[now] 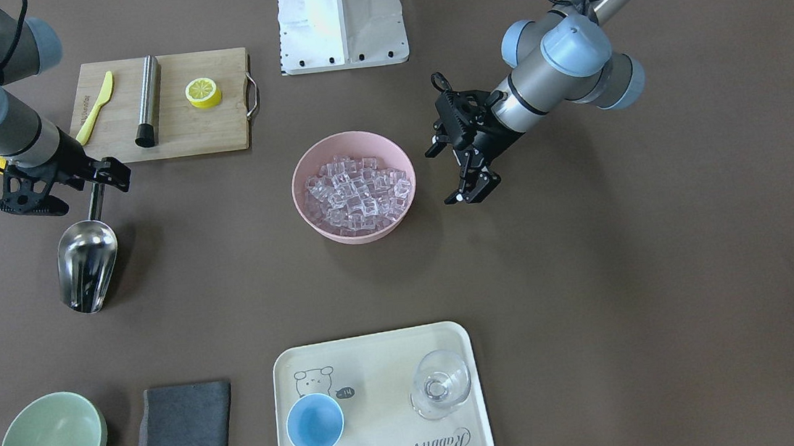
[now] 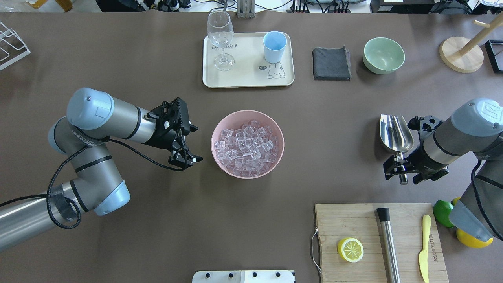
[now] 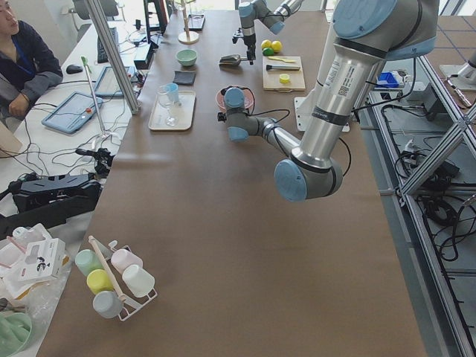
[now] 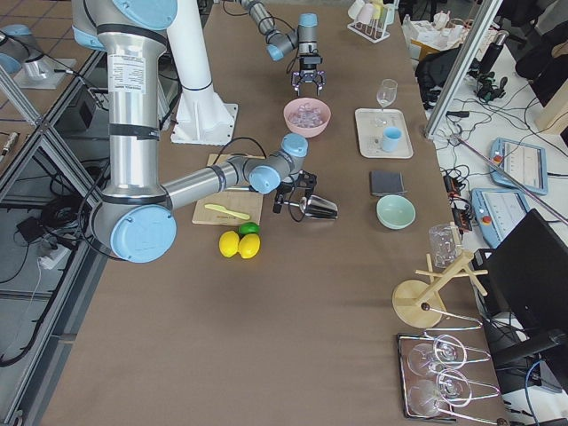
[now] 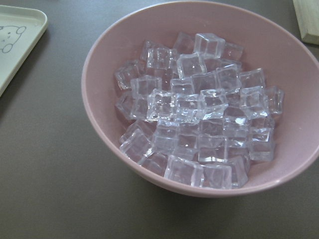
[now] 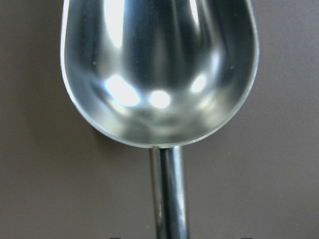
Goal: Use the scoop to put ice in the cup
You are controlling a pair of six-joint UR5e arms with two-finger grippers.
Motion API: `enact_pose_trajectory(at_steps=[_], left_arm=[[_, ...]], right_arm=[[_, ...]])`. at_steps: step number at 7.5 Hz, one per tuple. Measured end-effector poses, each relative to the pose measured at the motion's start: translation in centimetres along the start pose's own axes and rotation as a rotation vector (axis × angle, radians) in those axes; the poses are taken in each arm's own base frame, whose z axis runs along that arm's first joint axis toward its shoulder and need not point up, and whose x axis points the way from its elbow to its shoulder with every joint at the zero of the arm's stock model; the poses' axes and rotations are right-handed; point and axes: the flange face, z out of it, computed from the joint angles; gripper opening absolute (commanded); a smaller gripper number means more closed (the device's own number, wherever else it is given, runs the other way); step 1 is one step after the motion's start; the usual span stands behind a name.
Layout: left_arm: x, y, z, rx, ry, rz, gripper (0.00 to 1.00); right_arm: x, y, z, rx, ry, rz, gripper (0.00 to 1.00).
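Now the scoop lies on the brown counter, on the robot's right side, with its open side up. The right gripper is down over the thin handle. Its jaws sit one on each side of the handle with a little gap, so they are not pinching it.

The left gripper hangs just beside the pink bowl. Its jaws are wide apart and hold nothing.

The ice is heaped in that bowl, in the middle of the counter. The cup stands on the cream tray at the far side, well apart from the scoop. A clear glass stands on the same tray, near the cup.
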Motion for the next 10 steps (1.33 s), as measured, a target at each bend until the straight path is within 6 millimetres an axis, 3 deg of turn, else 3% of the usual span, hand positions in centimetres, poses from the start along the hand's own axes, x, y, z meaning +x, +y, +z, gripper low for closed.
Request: enact_pose_trajectory(at_steps=[1,2,3,5,6,7,10], left_arm=[[0.6,0.1,1.2,0.003,-0.012,0.021,0.98],[0.8,0.0,2.1,0.003,-0.017,0.049,0.98],[0.9,0.1,2.9,0.008,-0.016,0.07,0.98],[0.3,0.6,4.6,0.04,-0.015,0.096,0.98],[0.1,0.7,5.0,0.045,-0.015,0.1,0.98],[0.0,0.6,5.4,0.045,-0.011,0.103,0.98],[-0.4,0.1,6.3,0.031,-0.002,0.121,0.98]], right_arm=[[0.5,-0.3,-0.3,0.003,0.0,0.005,0.78],[0.9,-0.7,-0.5,0.007,0.003,0.007,0.62],[0.9,-1.1,-0.6,0.012,0.012,0.008,0.53],[-0.1,-1.5,-0.7,0.013,0.026,0.01,0.53],[-0.6,-1.7,-0.6,0.014,0.029,0.01,0.16],[-0.9,-1.9,-0.4,0.015,0.031,0.01,0.0],[-0.7,-2.2,-1.3,0.023,0.021,0.015,0.0]])
